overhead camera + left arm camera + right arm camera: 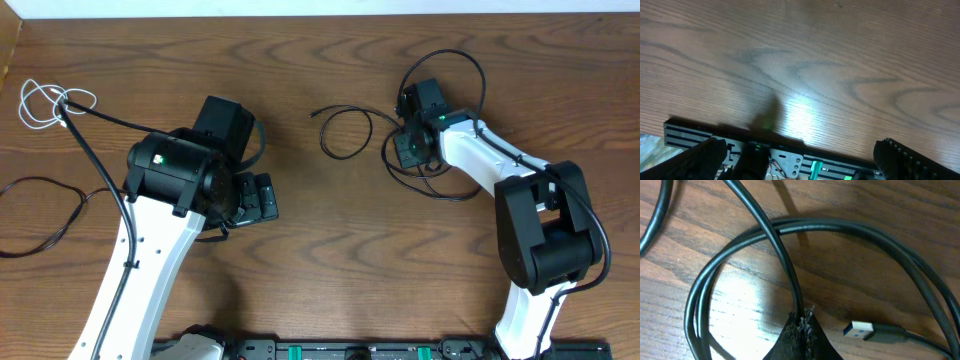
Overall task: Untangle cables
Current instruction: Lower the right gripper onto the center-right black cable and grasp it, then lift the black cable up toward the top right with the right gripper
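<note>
The right gripper (801, 329), on the farther arm, is clamped on one strand of the black round-jacket cable (774, 242) at 2 o'clock on the brown wooden table (330, 260), the strand running toward 11 o'clock from the tips; the left gripper (800, 147) is spread and empty.

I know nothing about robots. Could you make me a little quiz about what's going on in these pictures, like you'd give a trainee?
1. True or false: the left end effector is holding a cable.
2. Multiple choice: what colour is the small cable bundle at the upper left of the overhead view? A) white B) red C) green
3. Fill in the blank: the right end effector pinches a black cable, and the metal plug lying beside it has a ____ insert.

Key: 1) False: its fingers are spread with only bare wood between them. 2) A. 3) blue.
</note>
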Robot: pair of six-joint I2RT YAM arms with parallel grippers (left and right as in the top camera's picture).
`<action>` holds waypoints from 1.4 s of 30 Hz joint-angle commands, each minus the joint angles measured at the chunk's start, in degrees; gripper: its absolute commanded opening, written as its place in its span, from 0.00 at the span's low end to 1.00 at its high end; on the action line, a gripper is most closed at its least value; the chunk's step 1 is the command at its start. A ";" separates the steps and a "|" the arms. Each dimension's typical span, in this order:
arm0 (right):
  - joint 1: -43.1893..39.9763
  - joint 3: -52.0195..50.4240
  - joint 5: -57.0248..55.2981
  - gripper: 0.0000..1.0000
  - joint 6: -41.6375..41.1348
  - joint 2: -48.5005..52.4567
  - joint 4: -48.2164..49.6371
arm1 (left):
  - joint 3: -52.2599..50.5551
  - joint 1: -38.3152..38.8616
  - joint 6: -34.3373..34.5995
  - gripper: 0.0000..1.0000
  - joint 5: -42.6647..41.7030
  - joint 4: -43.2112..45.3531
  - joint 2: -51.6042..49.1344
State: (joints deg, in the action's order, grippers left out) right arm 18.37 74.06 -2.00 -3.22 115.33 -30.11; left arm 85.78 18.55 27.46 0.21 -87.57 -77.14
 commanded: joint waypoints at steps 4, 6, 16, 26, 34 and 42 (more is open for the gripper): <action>-0.07 10.29 -1.27 0.01 0.04 -7.43 -6.34 | -0.07 0.09 0.92 0.99 0.90 -0.15 0.00; -0.07 14.45 -1.84 0.01 0.04 -10.29 -9.07 | -0.07 0.09 0.92 0.99 0.90 -0.15 0.00; 0.00 29.38 -2.38 0.01 -3.85 -27.39 -12.57 | -0.07 0.09 0.92 0.99 0.90 -0.15 0.00; 0.09 29.59 1.66 0.01 -17.18 -36.26 -3.50 | -0.07 0.09 0.92 0.99 0.90 -0.17 0.00; 0.11 29.57 12.76 0.01 -18.18 -32.76 -7.39 | -0.07 0.09 0.92 0.99 0.90 -0.15 0.00; 0.04 33.40 19.50 0.02 -19.32 -31.15 -1.86 | -0.07 0.09 0.92 0.99 0.90 -0.15 0.00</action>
State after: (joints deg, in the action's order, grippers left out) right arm 18.39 103.26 14.50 -20.95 85.27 -33.01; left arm 85.76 18.55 27.49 0.36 -87.55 -77.14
